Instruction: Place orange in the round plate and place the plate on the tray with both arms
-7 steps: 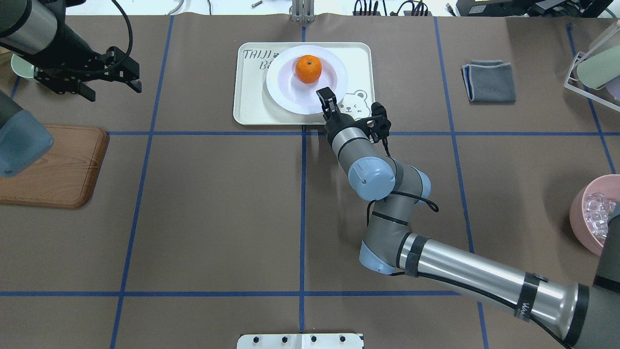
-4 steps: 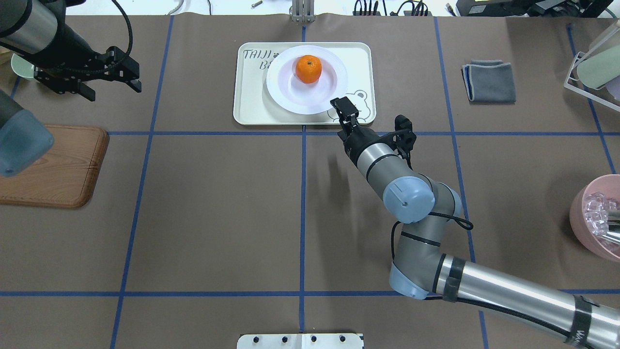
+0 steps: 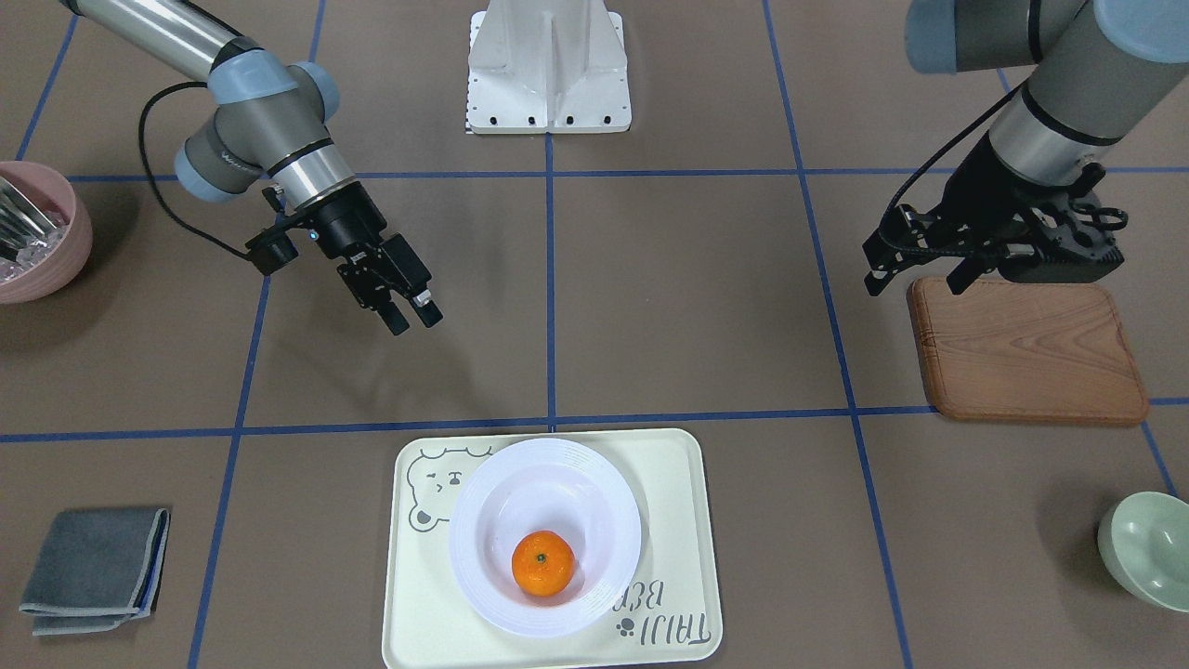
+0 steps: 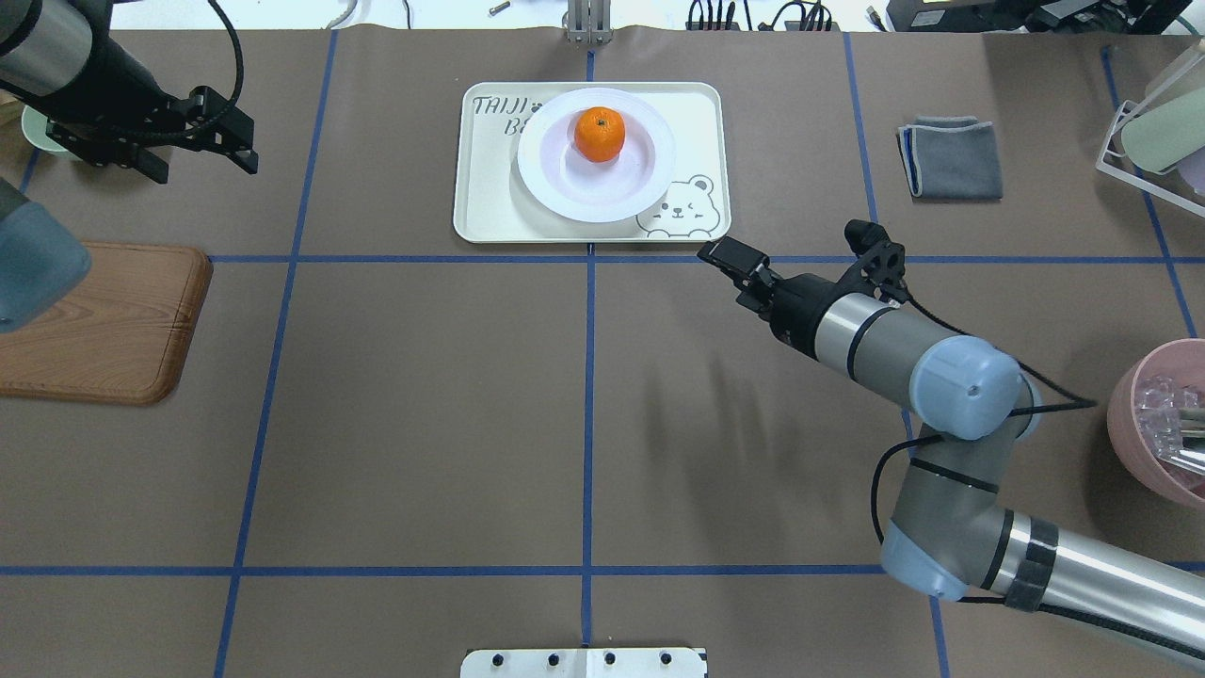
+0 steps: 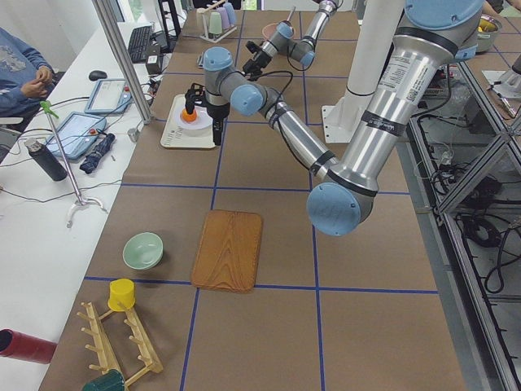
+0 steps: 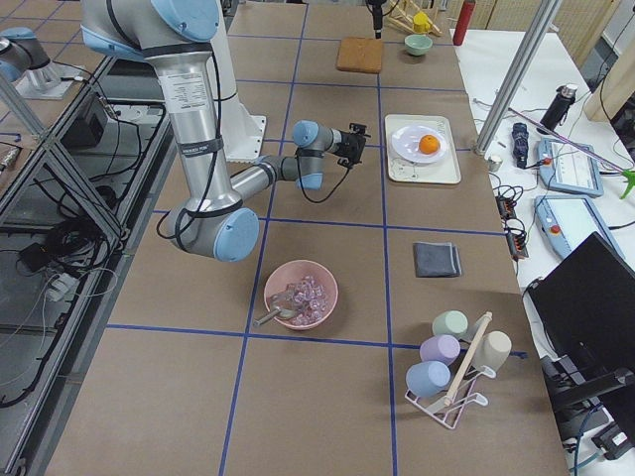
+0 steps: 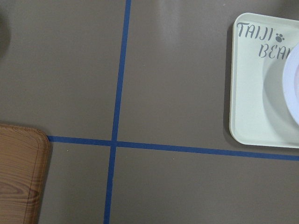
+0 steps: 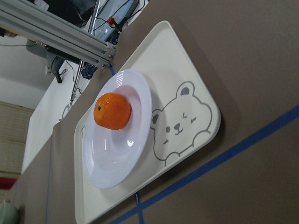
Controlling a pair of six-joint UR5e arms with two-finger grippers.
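Note:
The orange (image 4: 600,134) (image 3: 543,563) (image 8: 112,111) lies in the white round plate (image 4: 612,196) (image 3: 474,520) (image 8: 117,158). The plate sits on the cream tray (image 4: 485,207) (image 3: 669,502) (image 8: 187,79) at the table's far middle. My right gripper (image 4: 727,254) (image 3: 411,317) hovers off the tray's near right corner, open, holding nothing, and points at the tray. My left gripper (image 4: 202,168) (image 3: 915,279) hangs wide open and empty far to the tray's left, above the table near the wooden board. The left wrist view shows only the tray's (image 7: 252,102) left end and a sliver of the plate (image 7: 292,88).
A brown wooden board (image 4: 94,325) (image 3: 1026,348) lies at the left. A folded grey cloth (image 4: 951,158) lies right of the tray. A pink bowl (image 4: 1153,414) and a cup rack (image 4: 1153,122) stand at the right edge, a pale green bowl (image 3: 1147,548) at the far left.
My right gripper has drawn back from the plate's near rim, off the tray, toward the right and nearer the robot. The left gripper has shifted slightly left. Plate and orange stayed put.

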